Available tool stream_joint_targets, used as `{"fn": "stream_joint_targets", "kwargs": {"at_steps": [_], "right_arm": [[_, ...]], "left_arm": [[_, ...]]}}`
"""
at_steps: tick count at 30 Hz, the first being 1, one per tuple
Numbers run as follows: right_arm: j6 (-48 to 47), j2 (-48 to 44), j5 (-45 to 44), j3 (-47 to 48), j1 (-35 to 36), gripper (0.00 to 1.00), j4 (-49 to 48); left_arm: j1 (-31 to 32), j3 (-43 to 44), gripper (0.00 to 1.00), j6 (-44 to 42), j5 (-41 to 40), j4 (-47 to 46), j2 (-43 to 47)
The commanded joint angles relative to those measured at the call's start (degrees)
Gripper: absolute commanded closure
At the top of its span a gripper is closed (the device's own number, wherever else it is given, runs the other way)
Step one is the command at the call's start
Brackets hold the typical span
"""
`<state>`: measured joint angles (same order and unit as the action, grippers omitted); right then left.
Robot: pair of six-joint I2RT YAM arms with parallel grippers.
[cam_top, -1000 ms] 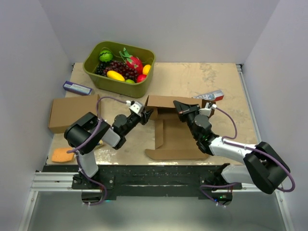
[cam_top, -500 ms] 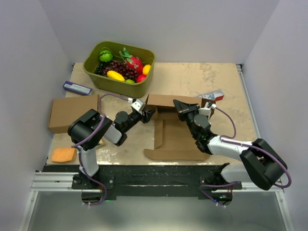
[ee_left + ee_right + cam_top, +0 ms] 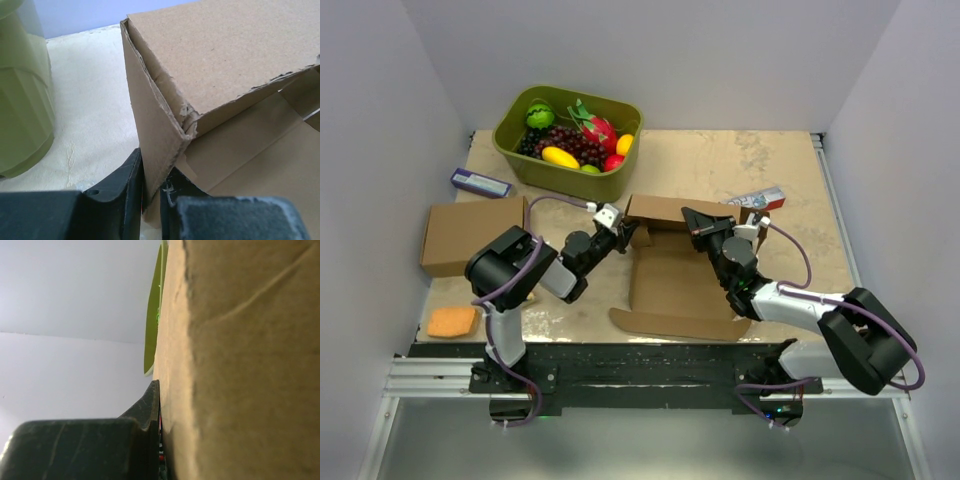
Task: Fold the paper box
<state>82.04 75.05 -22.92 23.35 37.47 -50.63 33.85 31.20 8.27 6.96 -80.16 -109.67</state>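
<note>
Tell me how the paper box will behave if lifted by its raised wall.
The paper box is thin, creased cardboard, so it will probably hinge at its folds rather than lift stiffly. Its near flap lies unfolded and would likely droop. The ragged corner by the left fingers suggests it tears easily.

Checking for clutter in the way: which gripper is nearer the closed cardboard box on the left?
Left. The left gripper pinches the paper box at its left corner, right of the closed cardboard box; the right gripper holds the back wall, farther right.
</note>
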Motion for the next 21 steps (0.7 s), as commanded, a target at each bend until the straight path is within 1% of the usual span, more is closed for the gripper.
{"fn": "stream_joint_targets", "kwargs": {"at_steps": [1,3,5,6,8,9,10,15,21], "right_arm": [[-1.71,1.86,15.01,-1.64,3.4,1.0,11.25],[-1.36,1.25,15.53,-1.65,3.31,1.0,11.08],[-1.09,-0.15,15.88,-1.04,3.31,1.0,12.57],[-1.01,-0.68,15.89,-0.86,3.31,1.0,13.27],[-1.0,-2.61,15.8,-0.24,3.31,1.0,15.2],[-1.0,-3.32,15.71,-0.15,3.39,1.0,15.82],[-1.09,-3.94,15.54,0.2,3.31,1.0,17.05],[-1.62,-6.4,14.83,0.29,3.31,1.0,18.9],[-1.0,-5.88,15.36,-0.68,3.31,1.0,17.41]], "left_arm": [[4.3,1.85,0.85,0.43,4.82,-5.45,1.47],[4.39,0.97,0.77,-0.01,5.16,-5.09,2.96],[4.39,-0.52,0.73,0.08,6.91,-5.44,4.02],[4.39,-0.79,0.68,0.16,7.71,-5.1,4.89],[4.39,-1.23,0.61,0.34,10.08,-4.05,5.69],[4.39,-1.14,0.53,0.34,10.7,-3.17,5.95],[4.39,-1.32,0.5,0.43,11.14,-3.07,5.7],[4.39,-2.2,0.48,0.6,10.27,-3.69,3.94],[4.39,-0.8,0.47,1.22,11.06,-4.56,0.25]]}}
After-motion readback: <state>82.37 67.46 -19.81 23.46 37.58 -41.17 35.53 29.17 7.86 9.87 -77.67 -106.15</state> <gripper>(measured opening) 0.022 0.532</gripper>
